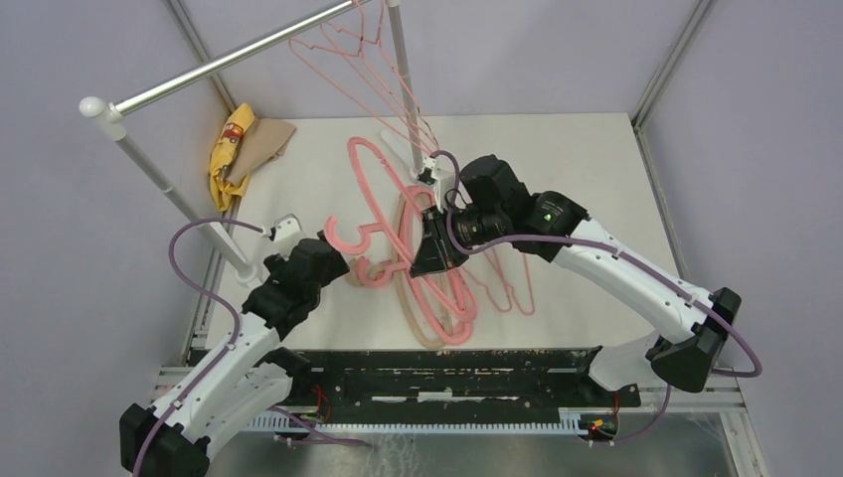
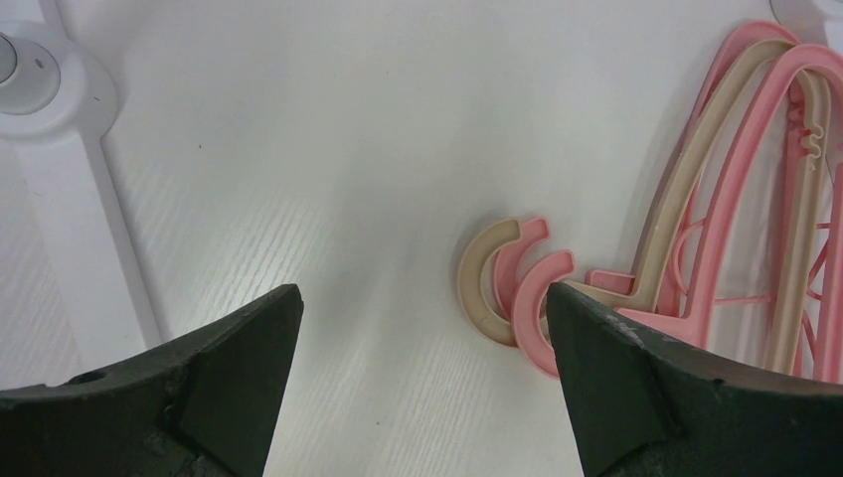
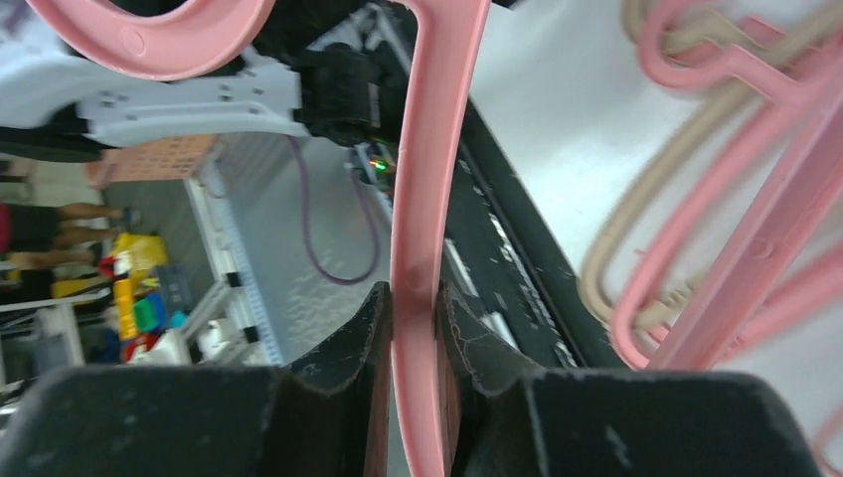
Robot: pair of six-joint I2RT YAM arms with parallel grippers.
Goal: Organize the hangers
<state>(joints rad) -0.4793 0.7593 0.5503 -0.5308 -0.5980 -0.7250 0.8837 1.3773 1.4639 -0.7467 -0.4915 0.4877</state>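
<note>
My right gripper (image 1: 435,250) is shut on the bar of a thick pink plastic hanger (image 1: 372,189) and holds it tilted above the table. In the right wrist view the jaws (image 3: 413,298) pinch that bar (image 3: 437,149). Under it a pile of pink plastic hangers and a beige one (image 1: 437,310) lies on the table. Thin pink wire hangers hang on the rail (image 1: 363,50), and more lie on the table (image 1: 509,288). My left gripper (image 1: 328,256) is open and empty just left of the pile's hooks (image 2: 517,293).
A silver rail (image 1: 229,60) on white poles (image 1: 403,89) spans the back left, and its white foot (image 2: 40,79) lies close to my left gripper. A yellow and tan cloth (image 1: 244,149) lies at the back left. A black strip (image 1: 427,373) runs along the near edge.
</note>
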